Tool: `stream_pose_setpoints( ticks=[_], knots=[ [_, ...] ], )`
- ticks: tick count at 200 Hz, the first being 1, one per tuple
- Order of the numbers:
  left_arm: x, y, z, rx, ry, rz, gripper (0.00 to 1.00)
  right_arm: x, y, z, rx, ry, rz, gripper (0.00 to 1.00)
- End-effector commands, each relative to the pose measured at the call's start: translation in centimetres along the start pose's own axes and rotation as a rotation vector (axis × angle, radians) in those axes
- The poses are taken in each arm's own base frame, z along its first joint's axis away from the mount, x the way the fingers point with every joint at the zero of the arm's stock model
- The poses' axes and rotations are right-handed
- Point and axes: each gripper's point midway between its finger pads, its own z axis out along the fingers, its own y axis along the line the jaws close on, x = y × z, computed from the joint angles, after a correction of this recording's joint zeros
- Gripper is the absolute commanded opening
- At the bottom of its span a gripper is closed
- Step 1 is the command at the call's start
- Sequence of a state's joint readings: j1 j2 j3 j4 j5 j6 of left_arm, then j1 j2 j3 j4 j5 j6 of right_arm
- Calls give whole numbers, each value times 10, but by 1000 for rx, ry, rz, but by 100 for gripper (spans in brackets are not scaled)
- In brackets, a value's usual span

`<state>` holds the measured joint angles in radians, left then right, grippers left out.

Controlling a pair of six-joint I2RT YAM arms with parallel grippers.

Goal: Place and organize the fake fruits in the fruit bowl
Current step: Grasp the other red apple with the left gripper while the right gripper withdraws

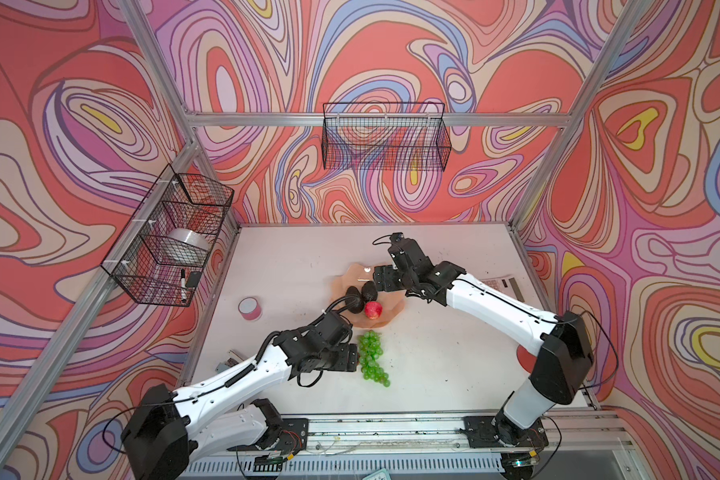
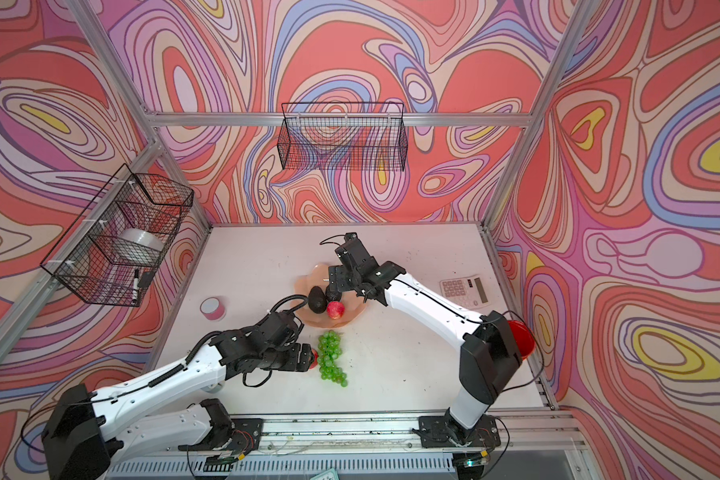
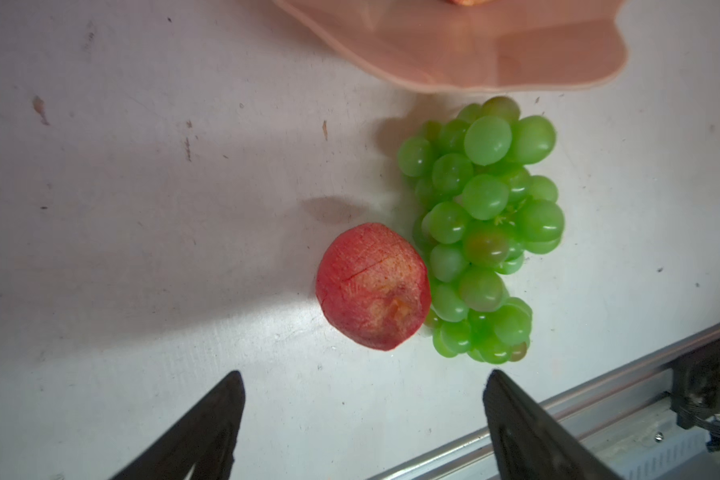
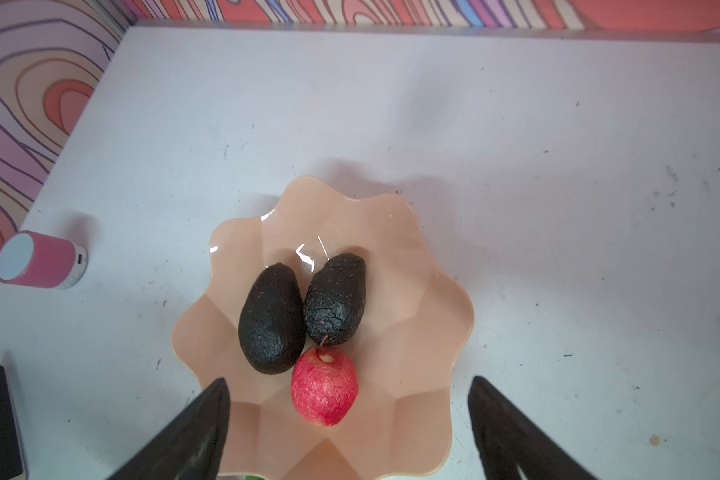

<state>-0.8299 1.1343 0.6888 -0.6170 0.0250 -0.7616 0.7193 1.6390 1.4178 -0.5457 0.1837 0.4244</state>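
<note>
On the counter, the fruit bowl sits near the grapes, which lie outside its rim. Two avocados and one apple rest inside; a second apple touches the grapes. The left jaws and right jaws stand spread, empty. Closing on the loose apple could snag grapes or send it rolling.

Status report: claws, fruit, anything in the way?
Left claw open by the loose apple, right claw open over the bowl. Two avocados, one apple in bowl. Loose apple touching grapes, both on table.
</note>
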Motion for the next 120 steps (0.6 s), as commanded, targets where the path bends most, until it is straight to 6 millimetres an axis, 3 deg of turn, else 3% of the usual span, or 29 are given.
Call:
stream_pose_setpoints(
  ticks=[1, 36, 120],
  knots=[
    [-12, -3, 9, -42, -37, -38, 90, 8, -14, -5, 44, 4, 14, 93],
    [-18, 2, 19, -92, -60, -57, 87, 11, -22, -19, 54, -14, 23, 93],
    [-20, 4, 43, -166, -12, -56, 82, 17, -33, -28, 74, -30, 34, 93]
  ],
)
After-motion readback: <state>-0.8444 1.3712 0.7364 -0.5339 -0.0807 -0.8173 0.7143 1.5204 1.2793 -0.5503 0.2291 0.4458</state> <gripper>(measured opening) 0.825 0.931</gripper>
